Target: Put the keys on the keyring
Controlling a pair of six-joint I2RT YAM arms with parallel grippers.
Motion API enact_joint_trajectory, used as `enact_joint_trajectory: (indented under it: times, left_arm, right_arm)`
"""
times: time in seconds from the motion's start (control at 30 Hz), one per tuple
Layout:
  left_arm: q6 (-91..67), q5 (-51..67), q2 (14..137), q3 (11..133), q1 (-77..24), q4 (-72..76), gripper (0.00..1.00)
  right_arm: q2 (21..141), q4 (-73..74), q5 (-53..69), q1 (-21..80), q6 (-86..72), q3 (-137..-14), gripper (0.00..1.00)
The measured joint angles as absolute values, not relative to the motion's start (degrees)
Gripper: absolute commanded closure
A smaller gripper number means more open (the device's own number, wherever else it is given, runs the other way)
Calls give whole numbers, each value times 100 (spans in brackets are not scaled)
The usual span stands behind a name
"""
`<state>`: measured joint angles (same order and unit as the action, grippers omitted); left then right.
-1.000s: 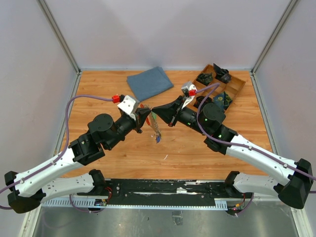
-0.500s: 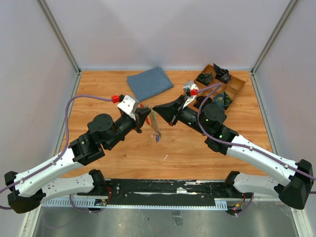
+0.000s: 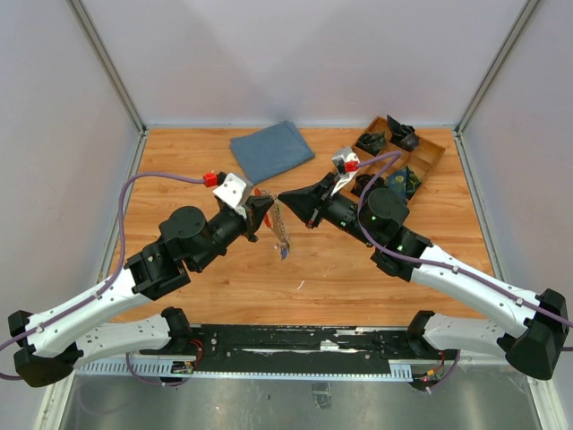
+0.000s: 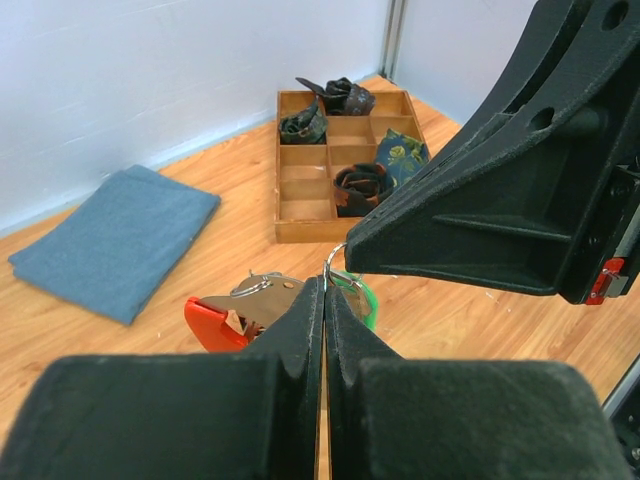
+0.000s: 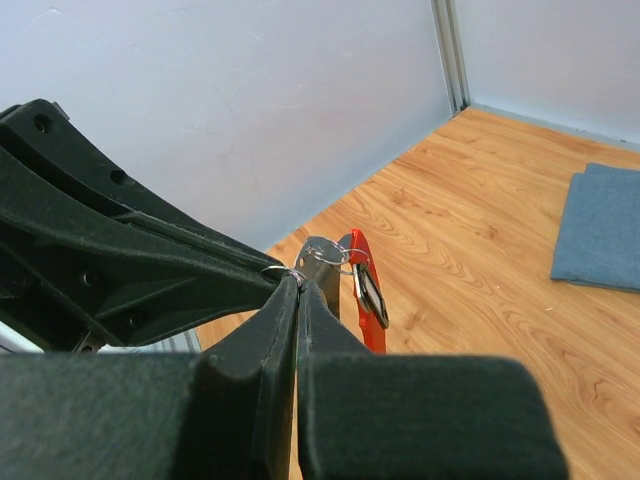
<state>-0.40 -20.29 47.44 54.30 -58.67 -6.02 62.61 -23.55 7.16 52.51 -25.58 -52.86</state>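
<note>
Barely changed: my right end effector (image 5: 297, 288) nudged back. It and my left end effector (image 4: 322, 298) stay pinched shut tip-to-tip; thin silver-grey metal keys (image 3: 281, 231) dangle midair beside thin silver curved keyring (image 5: 367, 300). Threading unfinished.

Bright, even, diffuse light falls from above. In the top view the wooden table (image 3: 313, 269) is evenly lit, without hot spots, and the arms cast only faint, soft-edged shadows on it. The pale walls (image 3: 304, 63) look slightly washed out. That view is sharp throughout; its corner posts lean outward, a mild wide-angle stretch. In both wrist views the black jaws fill the lower part of the frame, dark, soft and out of focus, showing little surface detail. Farther back, the blue cloth (image 4: 110, 240) and the wooden tray (image 4: 300, 215) are clearer, though slightly soft. The floorboards in the right wrist view carry a gentle sheen.
</note>
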Motion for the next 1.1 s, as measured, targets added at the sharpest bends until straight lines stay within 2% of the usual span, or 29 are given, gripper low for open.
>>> enact_joint_trajectory:
  times: [1.1]
  left_arm:
    - [-25,-1990,4731,5384,-5867,-615,99]
  right_arm:
    - [6348,-1892,508,5284,-2838,-5341,99]
